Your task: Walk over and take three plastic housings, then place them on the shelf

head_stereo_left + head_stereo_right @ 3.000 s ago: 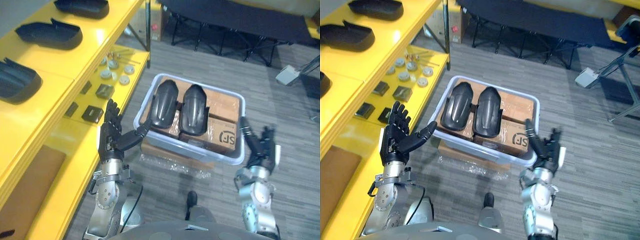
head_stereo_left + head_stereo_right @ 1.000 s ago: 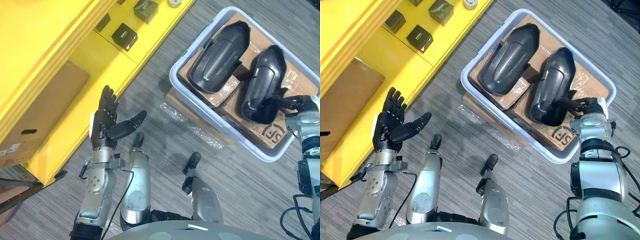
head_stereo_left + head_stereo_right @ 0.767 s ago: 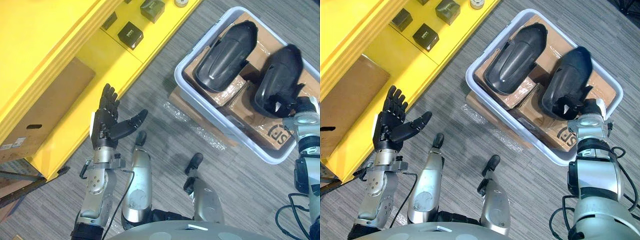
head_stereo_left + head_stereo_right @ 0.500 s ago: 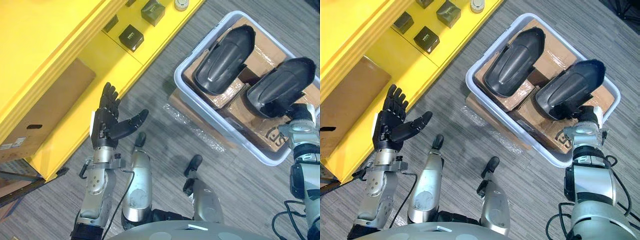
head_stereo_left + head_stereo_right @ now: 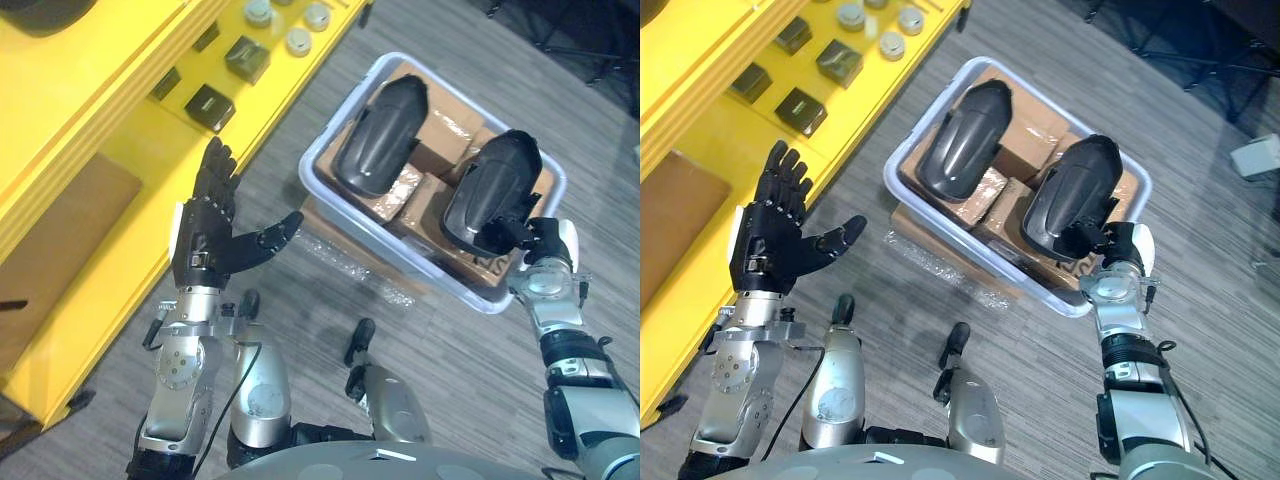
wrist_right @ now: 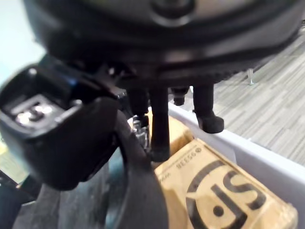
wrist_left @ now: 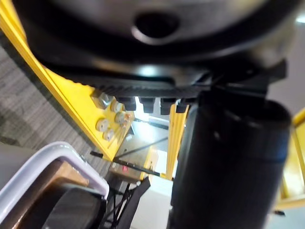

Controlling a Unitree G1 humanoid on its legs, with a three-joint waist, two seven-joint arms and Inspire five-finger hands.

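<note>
Two black plastic housings lie on cardboard boxes inside a pale grey bin (image 5: pixel 345 108) on the floor. The left housing (image 5: pixel 380 140) rests flat. The right housing (image 5: pixel 492 188) is tilted, its near end raised off the cardboard. My right hand (image 5: pixel 535 243) is shut on that near end; in the right wrist view my thumb (image 6: pixel 57 138) and fingers (image 6: pixel 159 124) sit on either side of its dark rim (image 6: pixel 138 191). My left hand (image 5: pixel 208 232) hangs open and empty between the yellow shelf (image 5: pixel 100 120) and the bin.
The lower shelf board carries small dark boxes (image 5: pixel 210 104) and round discs (image 5: pixel 297 40). A brown cardboard box (image 5: pixel 50 230) sits under the shelf. A clear plastic sheet (image 5: pixel 350 262) lies beneath the bin. Dark folding frames stand beyond it.
The camera has swung, shifting the whole scene. My right hand has closed on the right housing's near end and tipped it up. The left hand stays spread.
</note>
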